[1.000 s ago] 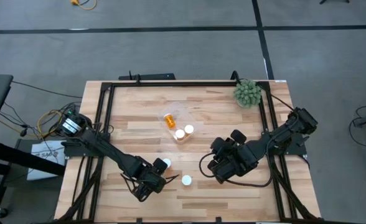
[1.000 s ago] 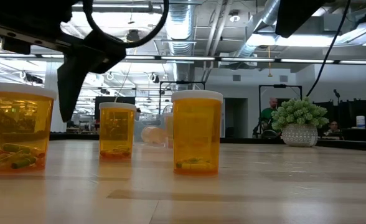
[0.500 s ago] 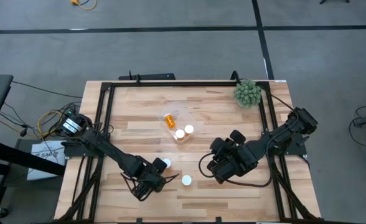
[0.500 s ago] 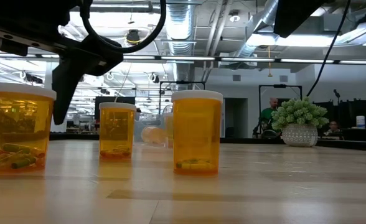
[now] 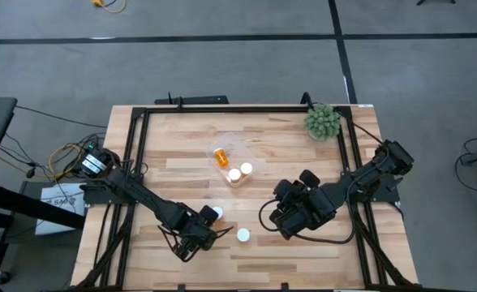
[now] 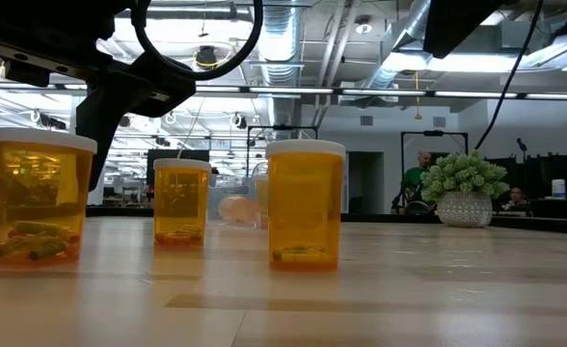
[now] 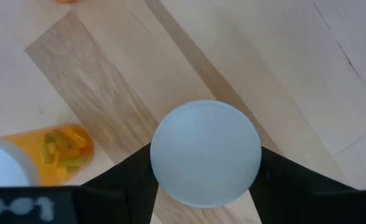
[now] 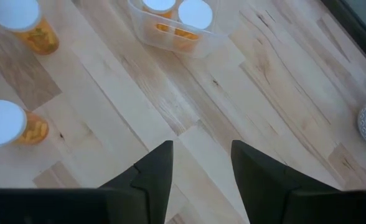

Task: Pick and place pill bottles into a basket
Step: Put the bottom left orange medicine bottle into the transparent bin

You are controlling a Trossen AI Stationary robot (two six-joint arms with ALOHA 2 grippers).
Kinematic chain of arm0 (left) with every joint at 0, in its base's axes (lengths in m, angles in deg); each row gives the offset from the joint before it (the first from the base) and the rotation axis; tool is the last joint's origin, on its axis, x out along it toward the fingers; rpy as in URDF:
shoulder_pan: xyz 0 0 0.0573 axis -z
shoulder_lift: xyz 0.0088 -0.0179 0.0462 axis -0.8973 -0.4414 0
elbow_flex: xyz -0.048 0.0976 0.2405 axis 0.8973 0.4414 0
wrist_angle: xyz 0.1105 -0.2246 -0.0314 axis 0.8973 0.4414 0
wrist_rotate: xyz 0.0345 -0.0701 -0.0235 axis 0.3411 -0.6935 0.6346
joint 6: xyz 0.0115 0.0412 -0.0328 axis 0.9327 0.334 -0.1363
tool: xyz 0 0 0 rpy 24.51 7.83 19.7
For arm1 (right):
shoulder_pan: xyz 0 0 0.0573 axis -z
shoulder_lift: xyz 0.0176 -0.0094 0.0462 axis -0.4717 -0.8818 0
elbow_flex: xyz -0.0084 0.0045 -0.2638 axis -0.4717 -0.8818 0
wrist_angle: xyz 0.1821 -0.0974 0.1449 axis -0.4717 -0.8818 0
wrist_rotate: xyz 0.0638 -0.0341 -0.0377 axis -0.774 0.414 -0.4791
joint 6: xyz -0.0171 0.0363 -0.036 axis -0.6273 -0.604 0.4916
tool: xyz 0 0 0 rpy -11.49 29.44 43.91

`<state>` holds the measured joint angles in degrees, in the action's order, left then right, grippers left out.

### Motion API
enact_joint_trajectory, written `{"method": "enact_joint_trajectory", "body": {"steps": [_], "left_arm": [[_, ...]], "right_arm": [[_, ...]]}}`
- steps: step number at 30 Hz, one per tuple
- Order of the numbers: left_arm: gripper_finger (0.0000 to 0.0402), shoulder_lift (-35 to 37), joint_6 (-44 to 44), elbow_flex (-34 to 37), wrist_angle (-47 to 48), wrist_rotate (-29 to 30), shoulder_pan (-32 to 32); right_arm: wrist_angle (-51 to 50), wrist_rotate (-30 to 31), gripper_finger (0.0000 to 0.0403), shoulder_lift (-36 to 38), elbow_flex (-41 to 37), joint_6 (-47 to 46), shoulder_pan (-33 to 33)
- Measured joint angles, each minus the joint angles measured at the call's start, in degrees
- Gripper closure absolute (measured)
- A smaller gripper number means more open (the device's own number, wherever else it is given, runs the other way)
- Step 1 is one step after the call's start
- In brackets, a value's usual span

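On the wooden tabletop [image 5: 174, 174] the clear basket [image 5: 237, 159] sits mid-table, up and to the right of the left claw [image 5: 204, 223], the nearer arm. That claw is clamped on an upright pill bottle [image 7: 206, 153]. The right claw [image 5: 277, 217], open and empty, waits nearby.

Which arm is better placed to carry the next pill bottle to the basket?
Left. Its end effector is shut on a pill bottle. The right end effector hangs open and empty over bare wood.
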<state>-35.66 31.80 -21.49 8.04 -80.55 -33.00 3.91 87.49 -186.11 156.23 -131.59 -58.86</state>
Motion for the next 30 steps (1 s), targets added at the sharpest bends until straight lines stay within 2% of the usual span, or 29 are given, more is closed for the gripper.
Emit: {"method": "enact_joint_trajectory", "body": {"steps": [10,14,17,30], "left_arm": [[0.0198,0.02,-0.79,-0.04,1.40,-0.61,0.00],[0.0198,0.11,-1.09,-0.71,4.69,-1.60,0.00],[0.0198,0.11,-0.79,-3.02,8.00,-1.37,0.00],[0.0198,0.20,6.47,-16.57,24.92,6.24,-2.09]], "right_arm": [[0.92,-0.09,0.0248,0.00,0.00,-0.07,0.00],[1.75,-0.11,0.0248,0.00,0.00,-0.04,0.00],[2.04,-0.13,0.0248,0.00,0.00,-0.04,0.00],[2.96,-0.11,0.0248,0.00,0.00,0.55,0.00]]}}
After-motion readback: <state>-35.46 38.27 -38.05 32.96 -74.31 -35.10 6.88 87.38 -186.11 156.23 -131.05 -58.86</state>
